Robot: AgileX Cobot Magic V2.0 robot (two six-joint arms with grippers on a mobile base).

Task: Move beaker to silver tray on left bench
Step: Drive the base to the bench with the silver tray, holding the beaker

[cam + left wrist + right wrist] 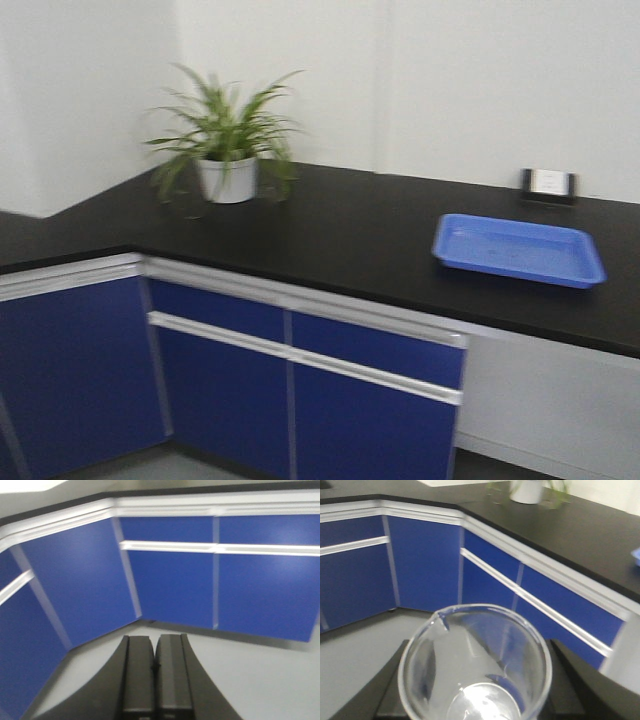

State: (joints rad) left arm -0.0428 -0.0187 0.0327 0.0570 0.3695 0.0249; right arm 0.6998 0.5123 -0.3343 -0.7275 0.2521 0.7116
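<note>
R gripper (480, 692) is clasping the beaker (475, 660) mid-air, facing the blue cabinets (420, 565); silver tray isn't showing in any view.
You're handling thin clear glass: light, rigid, slick, prob. fragile, so it's likely slipping or cracking rather than giving. R fingers (377, 702) are pinching its wall from both sides, spouted rim facing the wrist cam. Best hold is a gentle squeeze across the body, not the rim. L gripper (155, 680) is hanging clenched on nothing, pads together, above the floor (270, 680). Front cam is showing a black worktop (350, 230) w/ potted plant (225, 140) & blue tray (518, 250).
</note>
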